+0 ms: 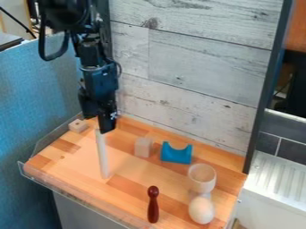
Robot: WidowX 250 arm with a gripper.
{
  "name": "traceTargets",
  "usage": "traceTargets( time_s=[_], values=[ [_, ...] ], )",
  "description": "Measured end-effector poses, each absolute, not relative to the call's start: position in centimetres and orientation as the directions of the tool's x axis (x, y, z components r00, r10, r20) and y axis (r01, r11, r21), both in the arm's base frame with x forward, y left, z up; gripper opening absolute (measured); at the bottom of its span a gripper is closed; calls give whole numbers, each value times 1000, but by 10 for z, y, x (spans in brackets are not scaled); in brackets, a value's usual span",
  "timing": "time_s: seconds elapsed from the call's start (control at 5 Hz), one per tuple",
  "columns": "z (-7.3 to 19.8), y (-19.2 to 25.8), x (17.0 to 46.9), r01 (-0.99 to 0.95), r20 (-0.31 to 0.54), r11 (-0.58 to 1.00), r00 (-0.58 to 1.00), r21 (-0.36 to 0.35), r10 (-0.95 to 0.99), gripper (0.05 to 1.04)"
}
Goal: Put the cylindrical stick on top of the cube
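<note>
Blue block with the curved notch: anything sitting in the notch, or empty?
Empty: in the blue block, nothing rests in the curve, and the wooden board shows between its two ends.

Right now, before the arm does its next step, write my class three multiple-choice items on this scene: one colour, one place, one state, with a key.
1. What colour is the plastic block with the curved notch?
A red
B blue
C green

2. In the view, where is the pale cube nearest that block?
A left of it
B right of it
C in its notch

3. How is the white cylindrical stick placed?
A lying across that cube
B inside a cup
C apart from that cube

Key:
1 B: its front is plainly blue.
2 A: the cube shows just left of the block.
3 C: bare tabletop shows between stick and cube.
</note>
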State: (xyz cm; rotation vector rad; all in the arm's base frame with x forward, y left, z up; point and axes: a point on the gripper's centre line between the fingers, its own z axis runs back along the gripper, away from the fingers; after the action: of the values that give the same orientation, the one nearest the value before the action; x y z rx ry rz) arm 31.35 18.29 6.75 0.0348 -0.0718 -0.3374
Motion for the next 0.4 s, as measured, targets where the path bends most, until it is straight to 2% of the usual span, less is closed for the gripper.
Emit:
traceTargets(
  time_s=[0.4],
  values=[
    [60, 179, 308, 368, 54, 929, 928, 31, -369, 1001]
  ],
)
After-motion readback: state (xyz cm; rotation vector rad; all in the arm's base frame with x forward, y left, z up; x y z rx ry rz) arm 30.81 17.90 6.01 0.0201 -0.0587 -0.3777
